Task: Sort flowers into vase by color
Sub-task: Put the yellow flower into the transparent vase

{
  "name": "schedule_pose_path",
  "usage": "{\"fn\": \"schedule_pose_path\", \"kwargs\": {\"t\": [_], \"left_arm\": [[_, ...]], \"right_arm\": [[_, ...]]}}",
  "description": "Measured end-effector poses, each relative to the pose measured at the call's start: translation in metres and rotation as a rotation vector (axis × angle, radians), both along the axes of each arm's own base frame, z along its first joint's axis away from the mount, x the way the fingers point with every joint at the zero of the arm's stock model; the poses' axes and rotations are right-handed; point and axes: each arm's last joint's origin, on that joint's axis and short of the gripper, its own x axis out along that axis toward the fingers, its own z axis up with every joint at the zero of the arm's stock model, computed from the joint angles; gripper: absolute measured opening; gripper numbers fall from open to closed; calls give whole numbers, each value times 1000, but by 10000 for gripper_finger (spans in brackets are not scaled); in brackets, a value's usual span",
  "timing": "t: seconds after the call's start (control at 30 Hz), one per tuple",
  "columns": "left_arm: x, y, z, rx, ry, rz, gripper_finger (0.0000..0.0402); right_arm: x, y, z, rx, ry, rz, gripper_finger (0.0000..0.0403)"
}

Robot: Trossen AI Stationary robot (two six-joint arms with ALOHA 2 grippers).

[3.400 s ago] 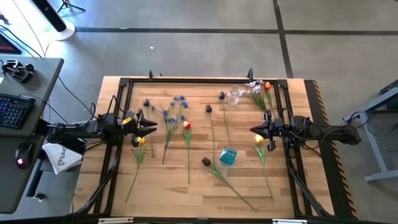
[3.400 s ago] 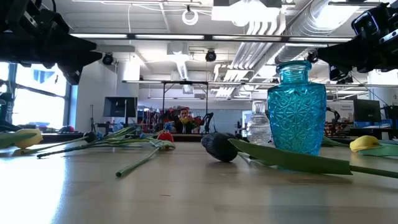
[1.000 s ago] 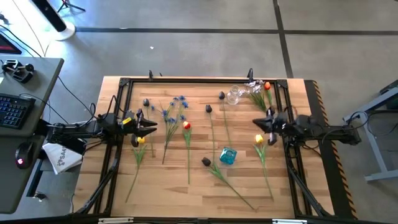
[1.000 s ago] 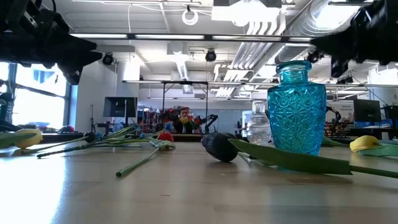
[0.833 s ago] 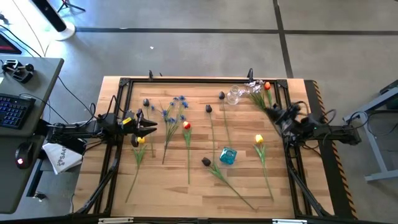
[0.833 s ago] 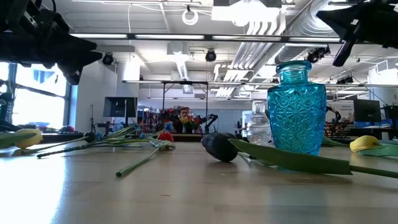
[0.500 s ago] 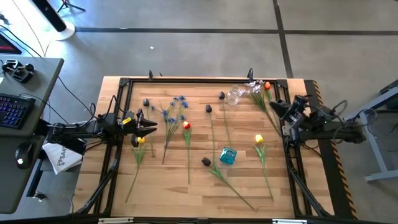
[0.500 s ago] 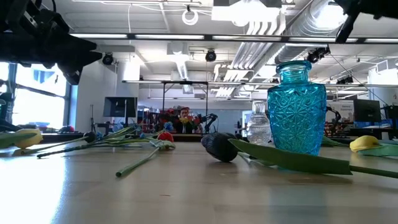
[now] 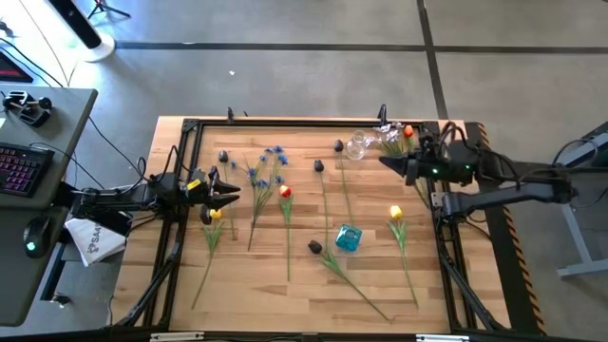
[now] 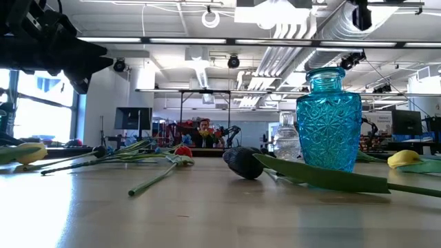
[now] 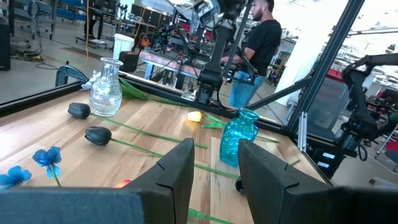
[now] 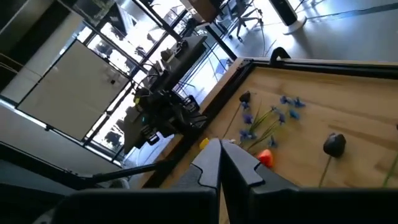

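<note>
Fingers of the right gripper (image 9: 388, 160) are pressed together and hold nothing; it hangs above the table's far right corner, near the clear glass vase (image 9: 358, 145) and a red-orange tulip (image 9: 408, 131). Fingers of the left gripper (image 9: 233, 197) are parted with nothing between them, as its wrist view shows; this arm waits near the left edge of the wooden table (image 9: 304, 285), just beside a yellow tulip (image 9: 215, 215). Flowers lie scattered flat on the table: blue sprays (image 9: 268, 163) and a second red-orange tulip (image 9: 285, 192) toward the left, dark purple tulips (image 9: 318, 165) near the middle, and another yellow tulip (image 9: 396, 213) toward the right edge. A blue glass vase (image 9: 349, 237) stands upright near the middle of the table, with one dark purple tulip (image 10: 241, 162) just beside it.
</note>
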Motion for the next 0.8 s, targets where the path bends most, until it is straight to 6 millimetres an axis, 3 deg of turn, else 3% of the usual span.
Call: {"fn": "schedule_pose_path", "kwargs": {"t": [0.13, 0.27, 0.5, 0.7, 0.8], "left_arm": [[0, 0, 0, 0, 0, 0, 113], [0, 0, 0, 0, 0, 0, 113], [0, 0, 0, 0, 0, 0, 113], [0, 0, 0, 0, 0, 0, 113], [0, 0, 0, 0, 0, 0, 113]], "right_arm": [[14, 0, 10, -11, 96, 21, 0], [19, 1, 7, 168, 328, -16, 8], [29, 16, -27, 464, 777, 64, 67], [32, 36, -50, 528, 1058, 32, 104], [27, 41, -72, 568, 1153, 15, 115]]}}
